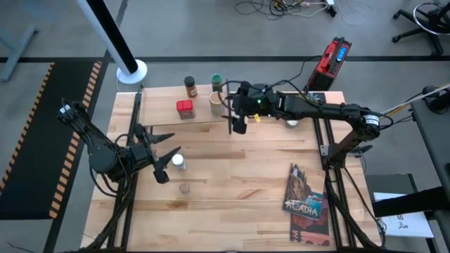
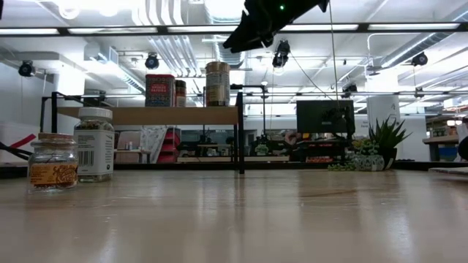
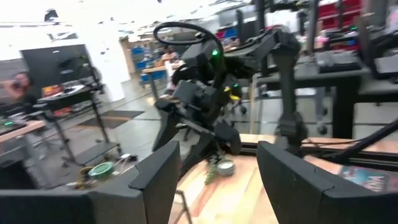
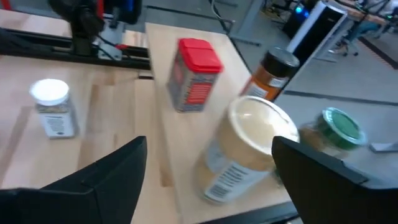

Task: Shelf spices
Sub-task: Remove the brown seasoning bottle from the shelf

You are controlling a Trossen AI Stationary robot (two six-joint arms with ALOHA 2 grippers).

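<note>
The shelf [image 1: 158, 112] stands at the table's far left. On its top stand the red tin [image 1: 185, 107], the dark-capped brown jar [image 1: 190, 86], the green-lidded jar [image 1: 216, 82] and the tan canister [image 1: 216, 103]. My right gripper [image 4: 210, 163] hangs open above the shelf's right end, to the right of the tan canister [image 4: 249, 146] and clear of it [image 2: 217, 82]. The white-capped jar [image 1: 178, 161] stands on the table just right of my open left gripper [image 1: 166, 156]. A small clear jar [image 1: 184, 188] stands nearer the front.
The "Acadia" book [image 1: 306, 200] lies at the near right. A small plant in a white pot [image 1: 292, 123] sits behind the right arm. A black upright post of the shelf [image 2: 240, 128] stands at its right end. The right arm [image 3: 205, 106] fills the left wrist view.
</note>
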